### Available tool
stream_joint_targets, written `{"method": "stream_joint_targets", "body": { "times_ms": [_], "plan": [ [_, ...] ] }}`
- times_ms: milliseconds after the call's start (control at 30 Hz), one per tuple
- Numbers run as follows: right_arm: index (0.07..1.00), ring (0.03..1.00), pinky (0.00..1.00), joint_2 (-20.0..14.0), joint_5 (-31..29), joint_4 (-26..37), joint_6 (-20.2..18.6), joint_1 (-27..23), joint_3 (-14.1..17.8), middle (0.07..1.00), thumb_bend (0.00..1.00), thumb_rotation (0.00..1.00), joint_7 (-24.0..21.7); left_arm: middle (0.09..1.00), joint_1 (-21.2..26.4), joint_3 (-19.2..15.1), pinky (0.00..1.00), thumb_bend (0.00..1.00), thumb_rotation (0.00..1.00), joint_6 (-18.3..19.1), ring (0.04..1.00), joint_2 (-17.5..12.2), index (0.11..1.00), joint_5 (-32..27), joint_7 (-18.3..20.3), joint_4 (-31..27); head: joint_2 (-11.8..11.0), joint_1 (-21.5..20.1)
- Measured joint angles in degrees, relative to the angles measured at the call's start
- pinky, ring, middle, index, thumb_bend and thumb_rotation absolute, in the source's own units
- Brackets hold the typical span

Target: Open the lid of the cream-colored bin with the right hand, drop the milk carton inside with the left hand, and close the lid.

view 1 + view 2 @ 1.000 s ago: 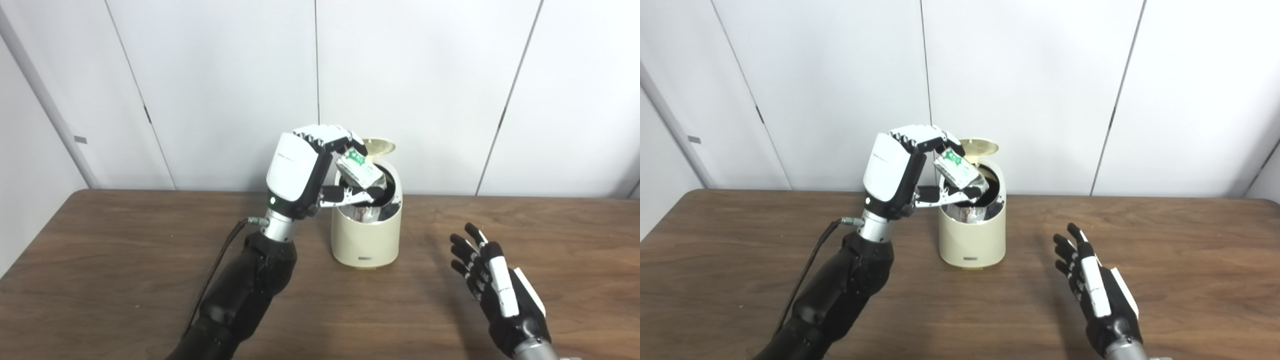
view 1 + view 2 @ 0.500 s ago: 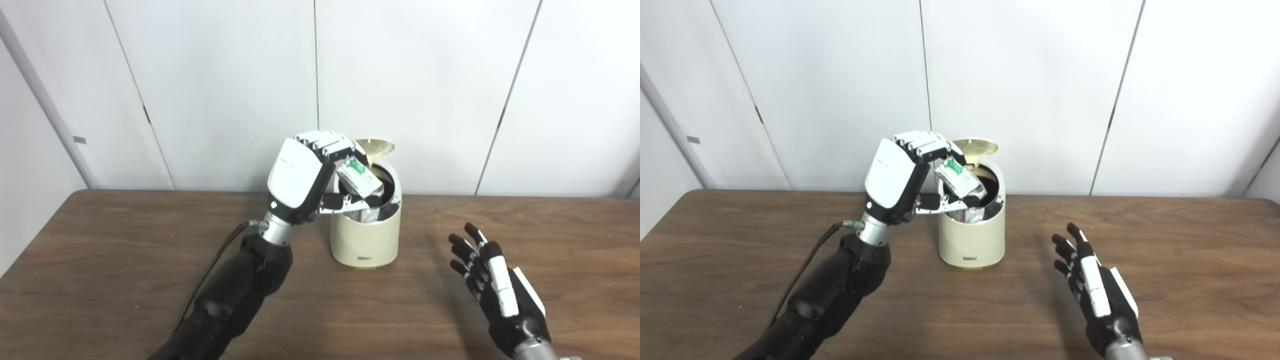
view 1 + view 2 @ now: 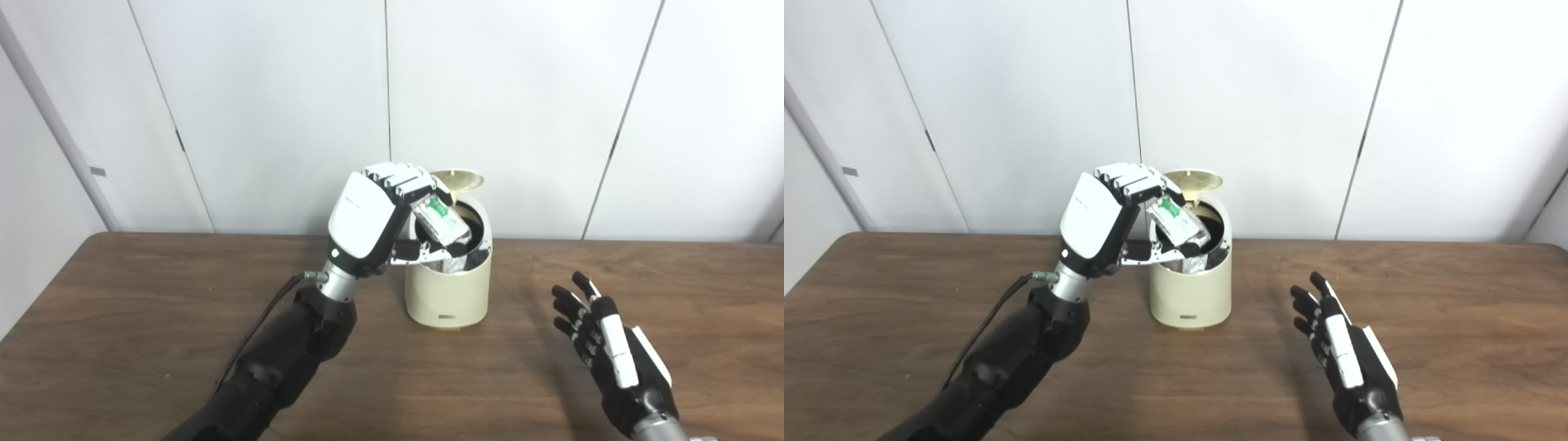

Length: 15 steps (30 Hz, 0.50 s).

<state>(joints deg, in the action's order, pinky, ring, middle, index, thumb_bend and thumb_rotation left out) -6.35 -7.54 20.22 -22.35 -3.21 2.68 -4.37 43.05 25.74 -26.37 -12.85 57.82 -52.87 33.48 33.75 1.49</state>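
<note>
Behind everything stand white wall panels with thin dark seams, and before them runs the brown wooden table, matte and level, so nothing on it should slide. Near its far edge sits the cream-colored bin, its round lid tipped up at the back, the dark mouth open. The left hand pinches the milk carton between fingers and thumb, tilted, its lower end at the bin's mouth. The carton looks crumpled and probably empty: light, soft-walled, easily crushed, best held across its flat sides. The right hand hovers low beside the bin, spread and empty.
</note>
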Motion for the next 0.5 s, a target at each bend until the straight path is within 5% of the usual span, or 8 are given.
{"method": "stream_joint_targets", "body": {
  "times_ms": [233, 300, 400, 433, 500],
  "plan": [
    [0.994, 0.929, 0.89, -0.10, -0.37, 0.00, 0.00, 0.04, 0.02, 0.896, 0.72, 0.90, -0.08, 0.525, -0.39, -0.69, 0.35, 0.48, 0.00, 0.77, 0.456, -0.06, 0.490, -1.59, 3.56, -1.62, 0.09, 0.00],
    [0.999, 0.934, 0.89, -0.27, -0.43, -0.01, 0.02, 0.04, -0.01, 0.897, 0.72, 0.91, -0.29, 0.527, -0.84, -1.14, 0.45, 0.50, 0.00, 1.52, 0.448, 0.03, 0.487, -2.15, 5.31, -2.55, 0.09, 0.09],
    [0.997, 0.930, 0.88, -0.84, -0.41, -0.04, 0.05, 0.08, -0.10, 0.890, 0.72, 0.93, -0.62, 0.607, -1.48, -1.82, 0.50, 0.52, 0.04, 3.69, 0.573, 0.20, 0.492, -2.56, 8.41, -4.70, -0.09, 0.00],
    [0.994, 0.929, 0.88, -0.93, -0.37, -0.03, 0.05, 0.09, -0.14, 0.885, 0.72, 0.92, -0.64, 0.631, -1.73, -1.93, 0.51, 0.77, 0.02, 4.34, 0.588, 0.21, 0.567, -2.53, 9.33, -5.47, -0.18, 0.00],
    [0.991, 0.924, 0.86, -0.94, -0.20, -0.03, 0.05, 0.17, -0.23, 0.877, 0.71, 0.93, -0.63, 0.653, -2.28, -1.99, 0.52, 0.93, 0.02, 5.60, 0.605, 0.36, 0.618, -2.50, 11.17, -5.79, -0.18, 0.00]
  ]
}}
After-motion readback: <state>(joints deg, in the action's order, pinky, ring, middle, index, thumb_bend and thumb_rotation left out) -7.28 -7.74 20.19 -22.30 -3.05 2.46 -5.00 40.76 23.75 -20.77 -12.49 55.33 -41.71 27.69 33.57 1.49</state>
